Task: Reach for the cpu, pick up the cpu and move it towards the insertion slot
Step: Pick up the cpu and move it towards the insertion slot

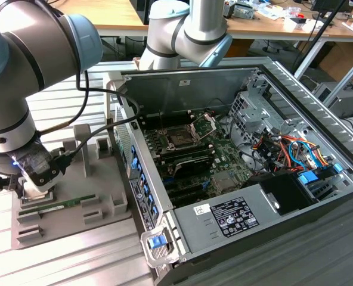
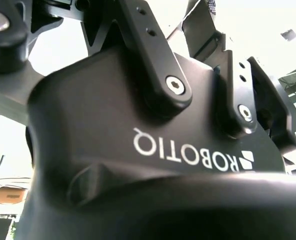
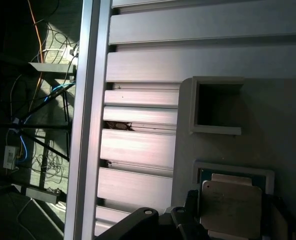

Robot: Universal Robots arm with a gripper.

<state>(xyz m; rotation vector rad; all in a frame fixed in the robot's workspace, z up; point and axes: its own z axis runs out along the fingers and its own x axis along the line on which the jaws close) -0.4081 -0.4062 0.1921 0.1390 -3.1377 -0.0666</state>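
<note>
Exterior view: the gripper (image 1: 26, 189) sits low over the grey tray (image 1: 99, 220) at the exterior view's left, well apart from the insertion slot (image 1: 179, 138) inside the open computer case (image 1: 224, 232). Second wrist view: the gripper's black body, right up close. Spread or closed? Part open. First wrist view: the cpu (image 3: 231, 206) lies flat in its tray recess, with dark gripper parts just beside it.
</note>
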